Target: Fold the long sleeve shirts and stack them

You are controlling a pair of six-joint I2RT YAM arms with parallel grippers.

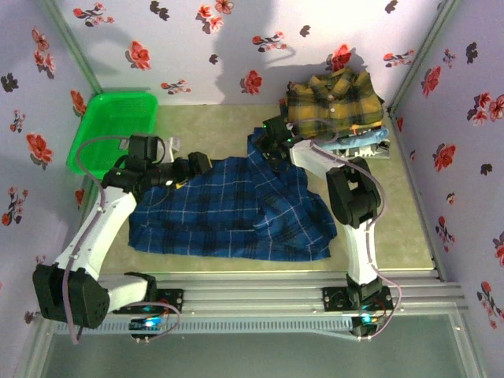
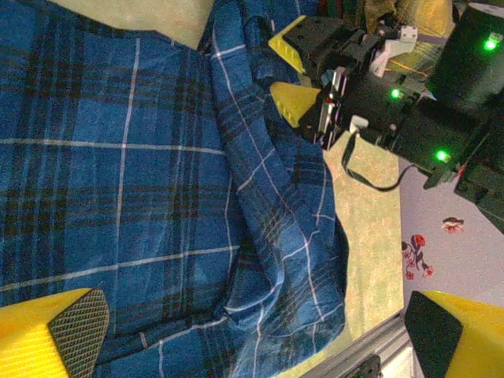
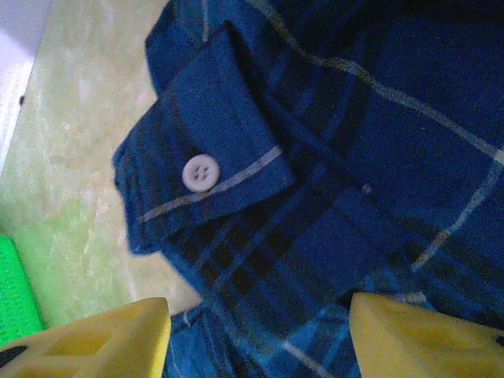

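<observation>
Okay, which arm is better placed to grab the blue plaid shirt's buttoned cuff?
Right: the right gripper is open just over the cuff, while the left gripper hovers over the middle of the shirt.

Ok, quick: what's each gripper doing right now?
Left gripper: open, holding nothing, over the dark blue plaid shirt.
Right gripper: open, holding nothing, over that shirt's cuff.

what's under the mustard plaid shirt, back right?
Beneath the mustard plaid shirt, light blue folded cloth shows at its front edge. How many shirts lie there can't be told; the top one covers the rest.
</observation>
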